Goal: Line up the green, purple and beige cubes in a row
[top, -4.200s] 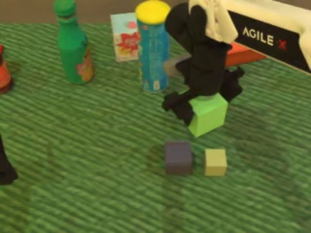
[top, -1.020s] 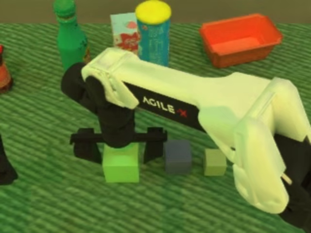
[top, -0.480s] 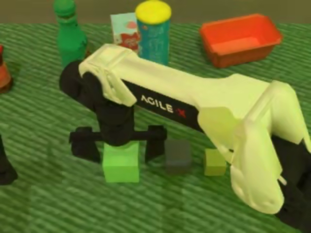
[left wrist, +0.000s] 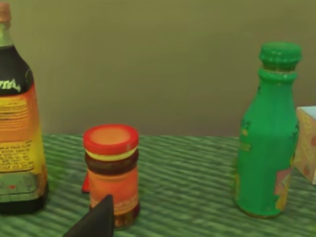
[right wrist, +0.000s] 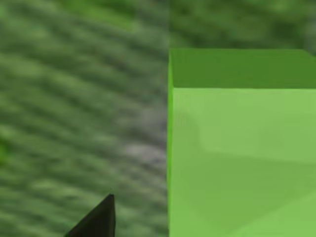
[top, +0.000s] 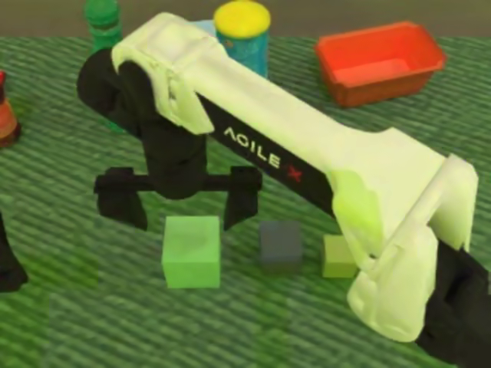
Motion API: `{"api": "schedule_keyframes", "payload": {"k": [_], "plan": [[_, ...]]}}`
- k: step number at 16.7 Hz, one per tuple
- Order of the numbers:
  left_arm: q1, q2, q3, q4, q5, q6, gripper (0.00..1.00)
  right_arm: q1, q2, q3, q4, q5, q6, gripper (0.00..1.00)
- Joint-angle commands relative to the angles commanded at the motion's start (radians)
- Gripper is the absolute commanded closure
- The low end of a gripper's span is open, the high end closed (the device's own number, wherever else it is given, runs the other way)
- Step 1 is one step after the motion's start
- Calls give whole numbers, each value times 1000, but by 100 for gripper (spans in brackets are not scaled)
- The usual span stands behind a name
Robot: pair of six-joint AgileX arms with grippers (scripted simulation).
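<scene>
My right claw point(top: 181, 201) hangs spread wide, holding nothing, just behind the green cube point(top: 192, 251). That cube sits on the surface point(top: 92, 322) at the left end of a row, the purple cube point(top: 280, 244) beside it, then the beige cube point(top: 335, 257), seemingly part-hidden by my arm. My left claw point(top: 9, 264) is parked at the left edge; I cannot tell its grip.

The right arm point(top: 307, 165) carries "AGILE" in white letters followed by a red X on the black panel along its side. In the left wrist view, the dark bottle point(left wrist: 17, 123) has a label whose top shows white letter fragments, perhaps "rn"; its small print cannot be read.
</scene>
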Motion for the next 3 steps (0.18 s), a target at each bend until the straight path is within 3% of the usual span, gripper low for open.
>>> {"api": "schedule_keyframes", "payload": {"k": [3], "plan": [[0,0,0,0,0,0,0,0,10,46,-42,0,-2,0]]}}
